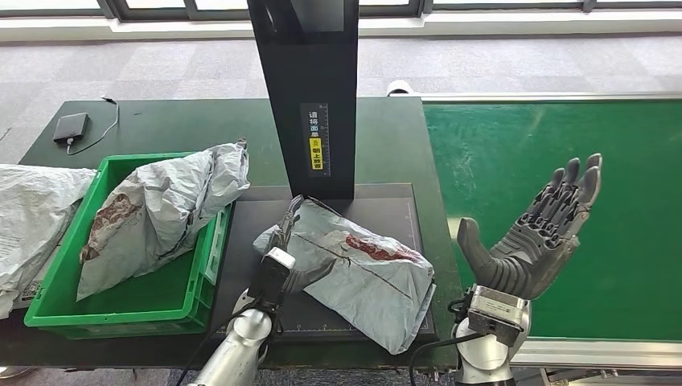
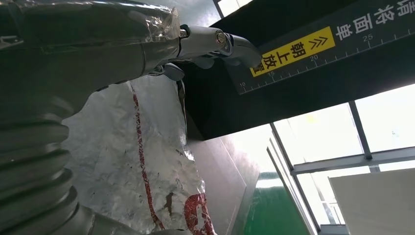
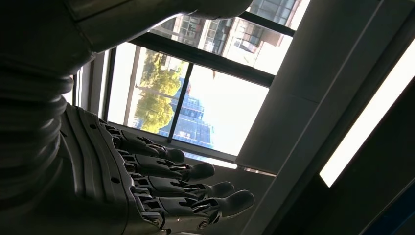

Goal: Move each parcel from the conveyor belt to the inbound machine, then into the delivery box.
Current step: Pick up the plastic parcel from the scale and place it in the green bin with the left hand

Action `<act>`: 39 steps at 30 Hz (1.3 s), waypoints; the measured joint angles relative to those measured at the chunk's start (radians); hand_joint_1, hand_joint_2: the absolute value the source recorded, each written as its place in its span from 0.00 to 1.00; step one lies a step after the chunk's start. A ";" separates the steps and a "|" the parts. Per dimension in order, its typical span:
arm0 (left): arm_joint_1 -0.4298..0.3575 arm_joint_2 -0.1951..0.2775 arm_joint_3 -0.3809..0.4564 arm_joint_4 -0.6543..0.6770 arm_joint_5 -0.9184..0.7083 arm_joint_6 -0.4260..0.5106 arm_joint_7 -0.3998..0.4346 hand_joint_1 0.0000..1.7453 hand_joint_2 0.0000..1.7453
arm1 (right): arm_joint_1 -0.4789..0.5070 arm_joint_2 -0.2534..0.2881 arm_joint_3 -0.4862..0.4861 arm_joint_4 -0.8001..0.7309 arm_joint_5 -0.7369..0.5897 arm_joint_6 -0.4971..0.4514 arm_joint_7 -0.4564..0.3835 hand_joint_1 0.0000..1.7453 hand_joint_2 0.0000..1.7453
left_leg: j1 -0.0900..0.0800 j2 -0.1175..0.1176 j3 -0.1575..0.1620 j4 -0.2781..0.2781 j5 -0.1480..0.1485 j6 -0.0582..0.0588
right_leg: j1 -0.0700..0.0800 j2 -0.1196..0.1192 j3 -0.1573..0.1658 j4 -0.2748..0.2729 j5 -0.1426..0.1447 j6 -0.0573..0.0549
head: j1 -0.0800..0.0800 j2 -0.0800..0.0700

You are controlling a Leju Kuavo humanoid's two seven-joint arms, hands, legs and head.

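A crumpled grey parcel point(image 1: 354, 269) with red print lies on the black platform point(image 1: 394, 211) of the inbound machine, below its black column point(image 1: 310, 88). My left hand point(image 1: 276, 256) is at the parcel's left end and grips it; the parcel edge folds over the fingers. In the left wrist view the parcel point(image 2: 137, 156) sits under the fingers point(image 2: 147, 44), with the column's yellow label point(image 2: 293, 51) behind. My right hand point(image 1: 535, 233) is raised over the green conveyor belt point(image 1: 563, 137), fingers point(image 3: 195, 188) spread and holding nothing.
The green delivery box point(image 1: 48, 277) stands left of the platform with a grey parcel point(image 1: 161, 209) in it. Another grey parcel point(image 1: 32, 209) lies at the far left. A small black device point(image 1: 71, 127) with a cable sits at the table's back left.
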 joint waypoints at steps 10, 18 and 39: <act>-0.005 -0.001 0.000 0.023 -0.009 0.015 0.005 0.00 1.00 | 0.000 0.000 0.000 0.000 -0.005 0.000 0.000 0.00 1.00 | 0.000 0.000 0.000 0.000 0.000 0.000 | 0.000 0.000 0.000 0.000 0.000 0.000 | 0.000 0.000; -0.048 -0.010 -0.033 0.160 -0.273 0.166 0.140 0.63 1.00 | 0.002 0.000 0.000 -0.003 -0.001 0.000 0.000 0.00 1.00 | 0.000 0.000 0.000 0.000 0.000 0.000 | 0.000 0.000 0.000 0.000 0.000 0.000 | 0.000 0.000; -0.169 -0.039 -0.166 0.394 -0.678 0.274 0.462 1.00 1.00 | 0.001 0.000 -0.001 -0.003 -0.020 0.000 0.001 0.00 1.00 | 0.000 -0.003 0.003 0.000 0.000 0.000 | 0.000 -0.003 0.006 0.000 -0.001 0.001 | 0.000 0.000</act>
